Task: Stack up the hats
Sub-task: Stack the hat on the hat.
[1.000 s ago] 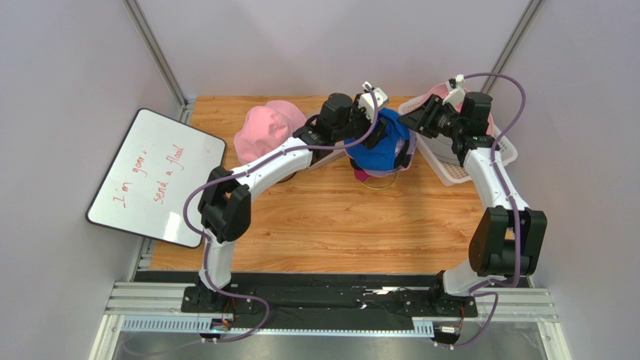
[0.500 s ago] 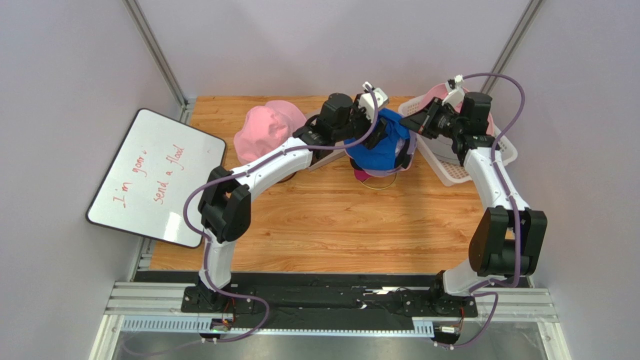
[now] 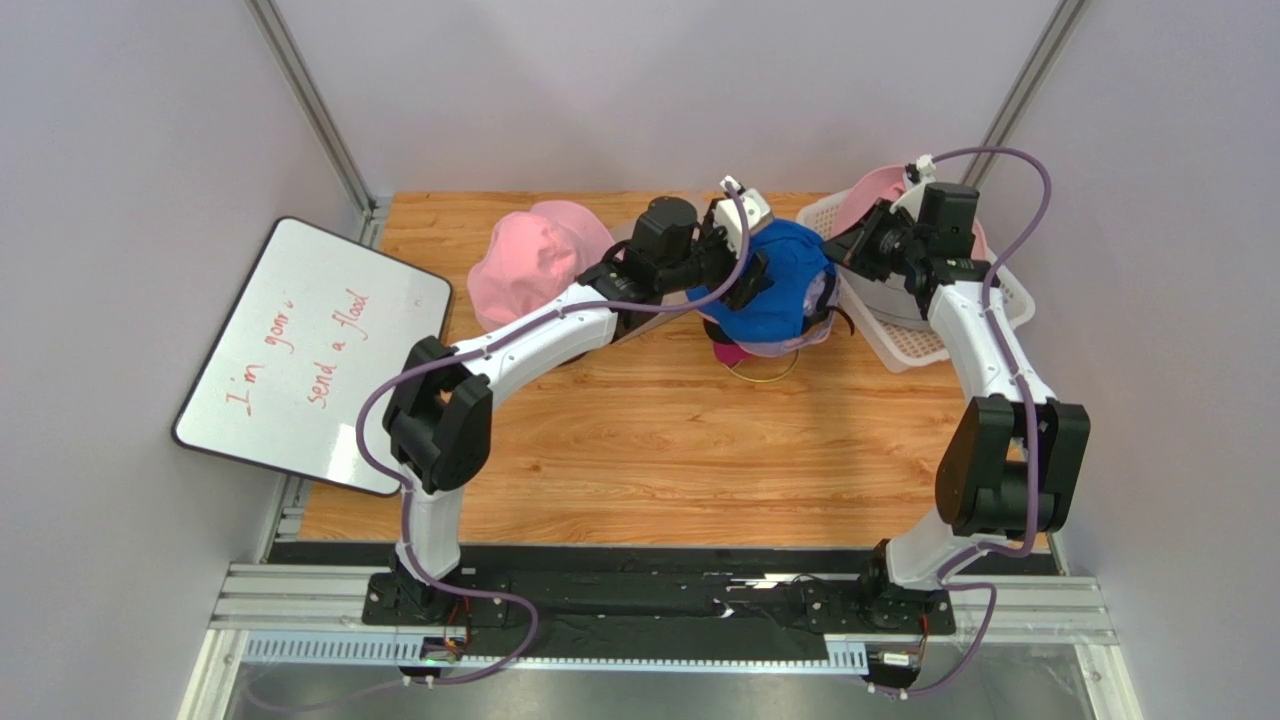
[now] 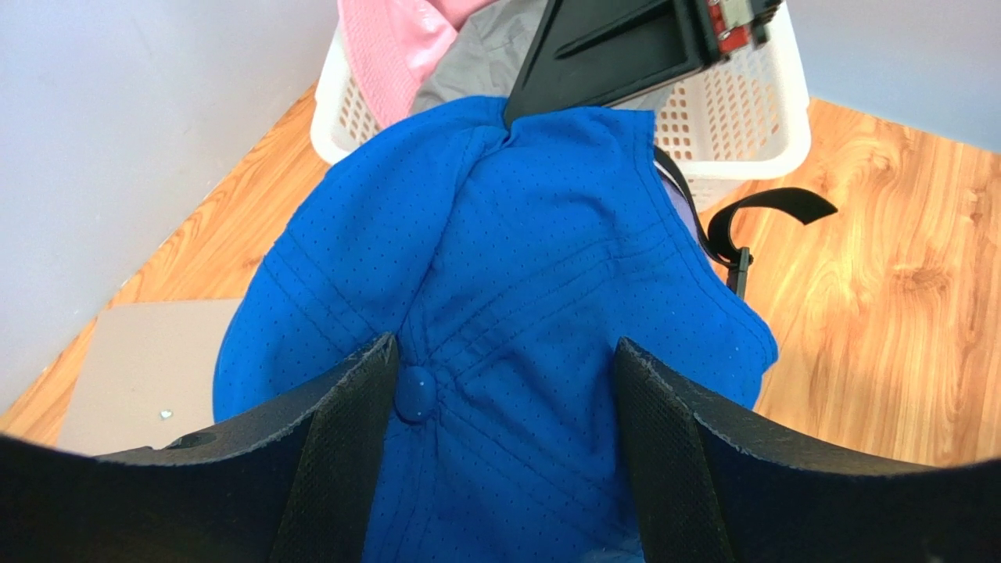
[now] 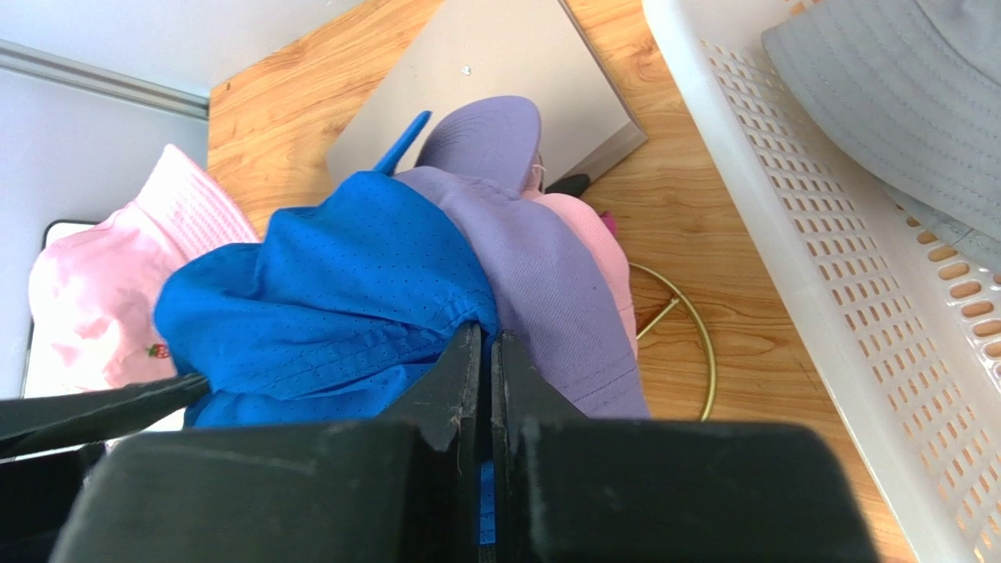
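White arms with black joints, looped lavender cables, and a black left gripper.

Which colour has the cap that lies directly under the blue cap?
Lavender; the lavender cap under the blue cap shows best in the right wrist view.

Whiteboard at the left of the worktop: red handwriting is set in two lines, read as "I'm gon…" and "send a flood", the first line's ending being unclear. Small emblem on the pink hat: not legible
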You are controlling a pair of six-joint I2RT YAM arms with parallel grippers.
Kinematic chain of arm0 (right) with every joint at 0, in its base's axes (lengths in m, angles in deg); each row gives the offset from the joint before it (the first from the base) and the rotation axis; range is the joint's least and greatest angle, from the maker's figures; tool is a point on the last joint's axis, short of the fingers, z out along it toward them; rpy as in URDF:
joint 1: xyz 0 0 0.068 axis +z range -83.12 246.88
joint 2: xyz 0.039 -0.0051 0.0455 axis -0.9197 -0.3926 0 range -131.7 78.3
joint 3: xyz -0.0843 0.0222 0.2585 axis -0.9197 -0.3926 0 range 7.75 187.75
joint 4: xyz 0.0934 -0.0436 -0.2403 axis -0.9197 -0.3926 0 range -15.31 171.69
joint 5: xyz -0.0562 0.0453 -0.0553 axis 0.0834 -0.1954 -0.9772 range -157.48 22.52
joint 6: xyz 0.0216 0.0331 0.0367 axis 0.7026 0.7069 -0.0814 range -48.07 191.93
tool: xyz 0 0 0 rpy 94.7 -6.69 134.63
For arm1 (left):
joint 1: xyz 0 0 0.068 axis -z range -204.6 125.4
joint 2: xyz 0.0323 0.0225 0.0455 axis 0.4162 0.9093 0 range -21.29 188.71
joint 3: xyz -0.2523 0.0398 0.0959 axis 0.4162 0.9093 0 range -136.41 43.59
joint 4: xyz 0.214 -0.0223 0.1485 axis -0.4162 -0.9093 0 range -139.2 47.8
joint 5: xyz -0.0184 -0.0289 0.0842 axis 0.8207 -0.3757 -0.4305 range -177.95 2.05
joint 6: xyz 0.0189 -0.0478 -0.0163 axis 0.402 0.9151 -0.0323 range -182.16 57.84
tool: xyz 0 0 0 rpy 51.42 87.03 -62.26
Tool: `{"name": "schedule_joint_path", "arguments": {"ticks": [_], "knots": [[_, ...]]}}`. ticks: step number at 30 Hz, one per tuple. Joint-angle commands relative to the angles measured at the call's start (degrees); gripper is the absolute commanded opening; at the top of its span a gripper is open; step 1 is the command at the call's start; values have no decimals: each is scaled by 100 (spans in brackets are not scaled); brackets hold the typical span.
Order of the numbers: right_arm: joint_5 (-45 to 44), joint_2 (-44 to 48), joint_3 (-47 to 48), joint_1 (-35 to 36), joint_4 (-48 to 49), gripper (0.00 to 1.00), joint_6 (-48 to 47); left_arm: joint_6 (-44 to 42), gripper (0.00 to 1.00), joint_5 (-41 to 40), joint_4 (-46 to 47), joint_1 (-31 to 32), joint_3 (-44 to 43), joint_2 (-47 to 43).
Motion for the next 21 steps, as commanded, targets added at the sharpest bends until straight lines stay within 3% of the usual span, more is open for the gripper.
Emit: {"name": "schedule_joint_path", "arguments": {"ticks": [1, 10, 15, 21], "knots": [[-797, -205, -141, -79, -248, 0, -314, 12, 73, 232, 22, 49, 128, -227], [-587, -39, -659, -70, -46, 0, -340, 363, 82, 83, -188, 57, 40, -429], [-595, 58, -826, -70, -37, 0, -385, 898, 86, -339, -740, 66, -153, -797], [-489, 67, -695, 70, -124, 0, -393, 768, 90, -1208, -1101, 66, 136, -1457]]}}
